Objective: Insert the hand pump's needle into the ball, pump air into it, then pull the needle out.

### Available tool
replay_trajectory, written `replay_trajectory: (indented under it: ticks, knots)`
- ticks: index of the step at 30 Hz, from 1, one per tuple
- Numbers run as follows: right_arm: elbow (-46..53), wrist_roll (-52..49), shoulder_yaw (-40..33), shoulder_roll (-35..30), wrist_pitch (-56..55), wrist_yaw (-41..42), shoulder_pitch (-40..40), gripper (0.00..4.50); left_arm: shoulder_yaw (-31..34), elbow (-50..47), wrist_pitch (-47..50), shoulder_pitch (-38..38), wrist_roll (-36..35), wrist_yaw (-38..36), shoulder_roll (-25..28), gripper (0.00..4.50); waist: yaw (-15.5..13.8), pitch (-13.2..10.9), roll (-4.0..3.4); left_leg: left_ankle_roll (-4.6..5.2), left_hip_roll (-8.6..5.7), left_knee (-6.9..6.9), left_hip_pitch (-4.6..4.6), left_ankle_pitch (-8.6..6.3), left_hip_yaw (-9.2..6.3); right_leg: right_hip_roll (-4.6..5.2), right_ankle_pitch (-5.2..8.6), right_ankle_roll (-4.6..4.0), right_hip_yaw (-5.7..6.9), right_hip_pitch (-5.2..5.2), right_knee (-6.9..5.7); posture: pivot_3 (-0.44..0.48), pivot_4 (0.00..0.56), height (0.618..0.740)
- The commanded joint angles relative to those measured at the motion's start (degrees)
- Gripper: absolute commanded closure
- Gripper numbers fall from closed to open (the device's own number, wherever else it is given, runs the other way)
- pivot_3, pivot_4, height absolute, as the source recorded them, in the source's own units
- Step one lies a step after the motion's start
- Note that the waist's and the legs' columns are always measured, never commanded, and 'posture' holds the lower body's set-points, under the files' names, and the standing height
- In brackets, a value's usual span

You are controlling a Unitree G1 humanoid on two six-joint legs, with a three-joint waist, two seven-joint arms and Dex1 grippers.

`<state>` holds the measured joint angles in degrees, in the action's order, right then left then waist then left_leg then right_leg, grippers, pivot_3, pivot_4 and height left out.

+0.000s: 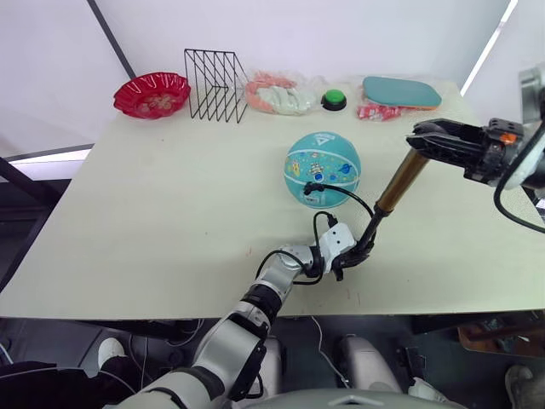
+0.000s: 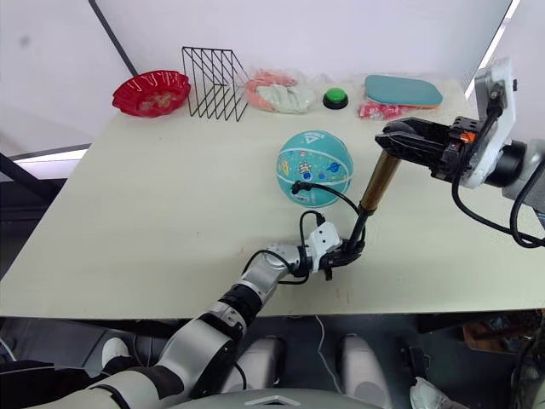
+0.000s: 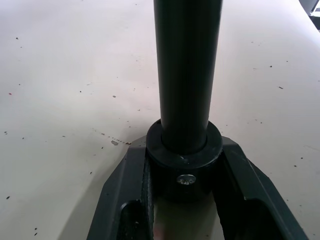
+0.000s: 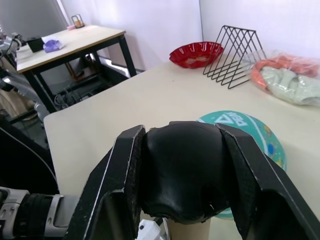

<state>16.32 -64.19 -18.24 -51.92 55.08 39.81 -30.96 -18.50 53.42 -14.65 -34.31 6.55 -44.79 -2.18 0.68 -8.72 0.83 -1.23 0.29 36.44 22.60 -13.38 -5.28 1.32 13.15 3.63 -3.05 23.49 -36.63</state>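
Note:
The teal-blue ball (image 1: 322,169) rests on the table, right of centre. The hand pump (image 1: 400,183) leans over the table to its right, bronze barrel uppermost and black rod (image 3: 186,70) running down to the front. My left gripper (image 1: 345,260) is shut on the pump's black lower collar (image 3: 185,150) just above the tabletop. My right gripper (image 1: 421,136) is shut on the black handle (image 4: 182,170) at the upper end. The thin black hose (image 1: 353,198) loops from the lower end to the ball's front, where its black fitting (image 1: 310,187) touches the ball. The needle pin itself is hidden.
Along the far edge stand a red bowl (image 1: 152,94), a black wire rack (image 1: 215,85), a plastic bag of orange and pale items (image 1: 277,94), a green button (image 1: 334,100), a red packet (image 1: 375,111) and a teal paddle (image 1: 400,91). The table's front edge (image 1: 170,307) lies just behind my left wrist.

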Motion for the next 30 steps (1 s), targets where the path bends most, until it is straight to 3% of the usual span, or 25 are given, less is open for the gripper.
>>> replay_trajectory:
  ticks: [1,7,13,18,22,30]
  knots:
    - [1.8,6.2,2.6,0.2,-3.0,0.6,4.3,2.86,-0.6,3.7,2.3,2.9,1.3,-0.2,1.0,3.44,0.2,0.1,0.01,0.00,0.01,0.00,-0.08,0.00,0.00,-0.01,0.00,0.00,0.00,-0.05,-0.01,0.000,0.150,0.740]
    - [-1.3,15.2,11.8,5.2,-9.7,2.0,11.1,2.86,-0.8,3.0,2.5,3.3,1.3,0.0,1.0,3.44,0.7,0.5,0.42,-0.01,0.23,-0.08,-0.86,-0.02,0.05,-0.20,0.17,-0.25,0.00,-0.63,-0.03,0.000,0.150,0.740]
    - [-8.3,25.3,21.3,10.6,-17.2,4.1,16.9,2.86,-0.8,2.0,2.8,3.9,1.3,0.0,1.4,3.44,1.5,1.0,0.47,-0.01,0.29,-0.12,-0.89,-0.03,0.06,-0.26,0.18,-0.25,-0.01,-0.67,-0.02,0.000,0.150,0.740]
    - [-11.8,29.8,24.7,14.0,-21.4,5.5,18.5,2.86,-0.6,1.9,2.9,3.8,1.2,-0.1,1.7,3.44,1.5,1.3,0.54,-0.01,0.31,-0.18,-0.95,-0.03,0.03,-0.29,0.18,-0.26,0.01,-0.70,-0.02,0.000,0.150,0.740]
    - [-11.4,31.0,22.9,15.5,-24.4,5.1,17.5,2.86,-0.4,2.2,2.9,3.5,1.2,-0.1,1.8,3.44,1.6,1.5,0.54,-0.02,0.31,-0.21,-1.00,-0.03,0.00,-0.31,0.18,-0.26,0.02,-0.74,-0.02,0.000,0.150,0.740]
    - [-2.9,24.5,13.1,10.2,-20.1,5.9,13.3,2.86,-0.2,2.6,3.0,3.5,1.1,0.0,1.7,3.44,1.2,1.0,0.22,-0.02,0.21,-0.20,-0.83,-0.03,-0.02,-0.21,0.18,-0.26,0.02,-0.63,0.03,0.000,0.150,0.740]
